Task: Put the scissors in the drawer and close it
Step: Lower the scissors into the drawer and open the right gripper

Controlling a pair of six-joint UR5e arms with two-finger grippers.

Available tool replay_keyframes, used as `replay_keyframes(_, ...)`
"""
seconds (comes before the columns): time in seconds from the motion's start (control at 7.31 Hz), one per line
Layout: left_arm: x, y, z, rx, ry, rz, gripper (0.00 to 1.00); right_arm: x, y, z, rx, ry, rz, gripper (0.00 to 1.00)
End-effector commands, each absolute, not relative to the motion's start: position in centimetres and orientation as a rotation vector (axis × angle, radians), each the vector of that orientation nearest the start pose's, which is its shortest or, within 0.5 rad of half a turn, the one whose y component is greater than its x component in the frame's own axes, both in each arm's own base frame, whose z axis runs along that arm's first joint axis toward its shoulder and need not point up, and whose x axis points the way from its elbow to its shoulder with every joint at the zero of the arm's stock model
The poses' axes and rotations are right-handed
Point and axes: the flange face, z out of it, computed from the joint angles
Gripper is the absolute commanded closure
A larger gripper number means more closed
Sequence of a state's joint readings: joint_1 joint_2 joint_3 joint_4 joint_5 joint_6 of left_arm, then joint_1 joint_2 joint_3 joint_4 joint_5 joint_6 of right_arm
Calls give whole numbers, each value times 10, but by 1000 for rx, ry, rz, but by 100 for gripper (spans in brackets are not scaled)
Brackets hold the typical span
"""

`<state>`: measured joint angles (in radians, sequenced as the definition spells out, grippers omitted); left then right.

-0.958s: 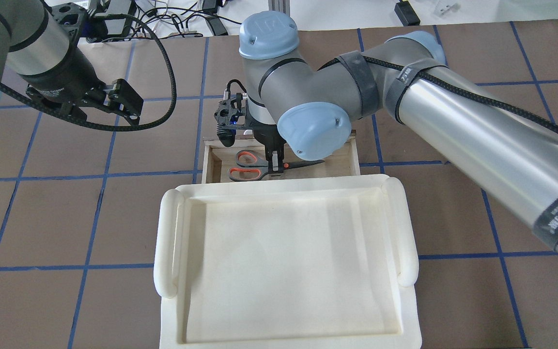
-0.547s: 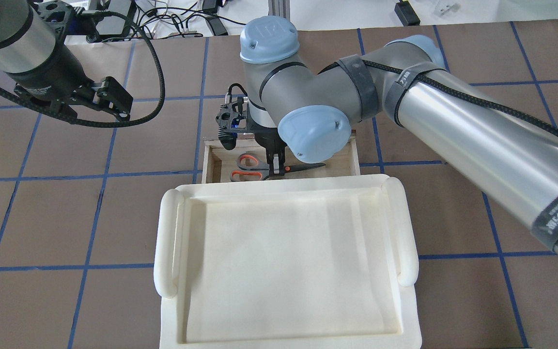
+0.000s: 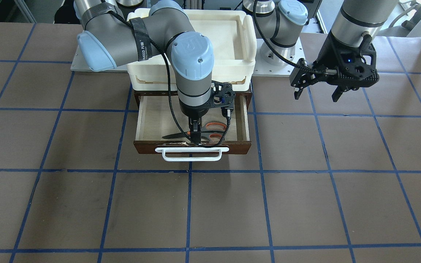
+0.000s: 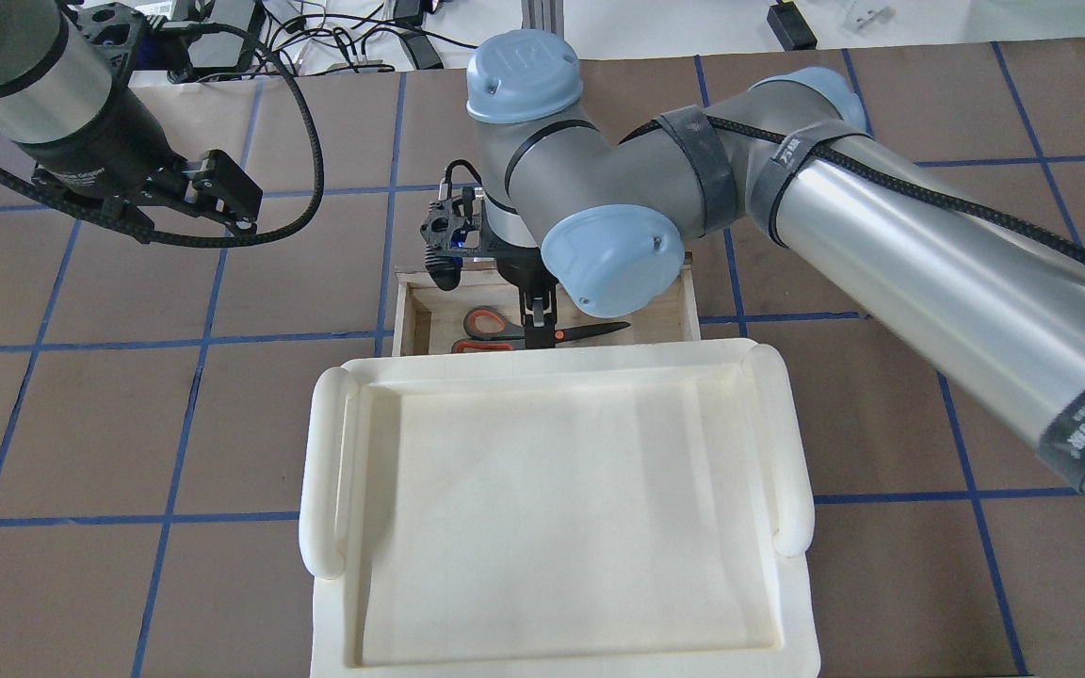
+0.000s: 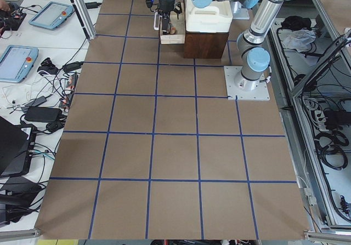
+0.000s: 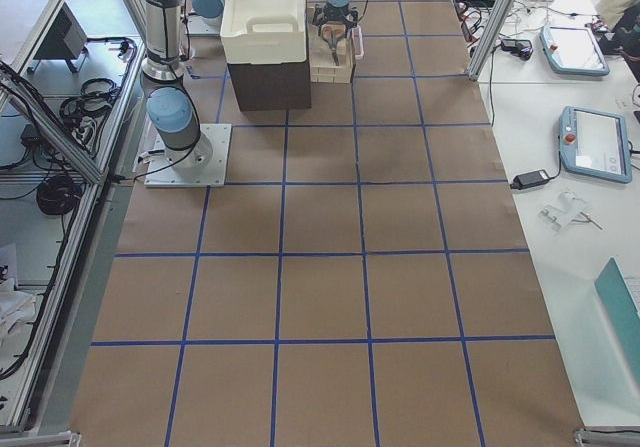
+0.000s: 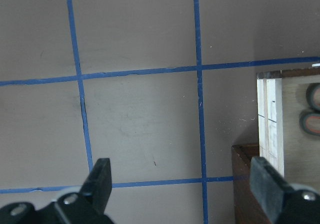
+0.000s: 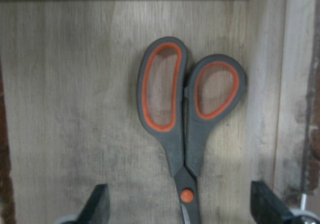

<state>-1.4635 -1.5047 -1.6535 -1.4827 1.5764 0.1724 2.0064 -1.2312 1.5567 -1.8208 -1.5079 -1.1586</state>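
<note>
The scissors (image 8: 180, 134) lie flat on the pale floor of the open drawer (image 3: 141, 148), orange-lined grey handles toward the robot's left. They also show in the front view (image 3: 215, 126) and the overhead view (image 4: 486, 323). My right gripper (image 8: 182, 206) is down inside the drawer, open, with its fingers (image 8: 97, 206) on either side of the scissors' pivot and apart from it; it also shows in the overhead view (image 4: 539, 325) and the front view (image 3: 196, 136). My left gripper (image 3: 315, 96) is open and empty, above the table left of the drawer (image 7: 267, 119).
A cream-white tray (image 4: 326, 471) sits on top of the dark cabinet (image 6: 270, 85) and overhangs the drawer's rear part. The white bar handle (image 3: 191, 154) sticks out from the drawer front. Brown table with blue grid lines lies all around.
The scissors and my right gripper have hardly moved. My left gripper has stayed about where it was.
</note>
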Motion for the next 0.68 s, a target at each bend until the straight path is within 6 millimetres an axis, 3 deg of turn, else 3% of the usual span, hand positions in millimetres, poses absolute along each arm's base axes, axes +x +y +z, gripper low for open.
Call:
replay_keyframes(0.0, -82, -481, 488, 102, 3118, -107, 0, 380, -487, 355, -2140, 2208, 20, 0)
replay_keyframes(0.41, -82, -481, 487, 107, 3115, -99, 0, 360, -475, 416, -2030, 2355, -126, 0)
replay_keyframes(0.55, -82, -481, 487, 107, 3115, -99, 0, 346, -471, 435, -1885, 2515, -157, 0)
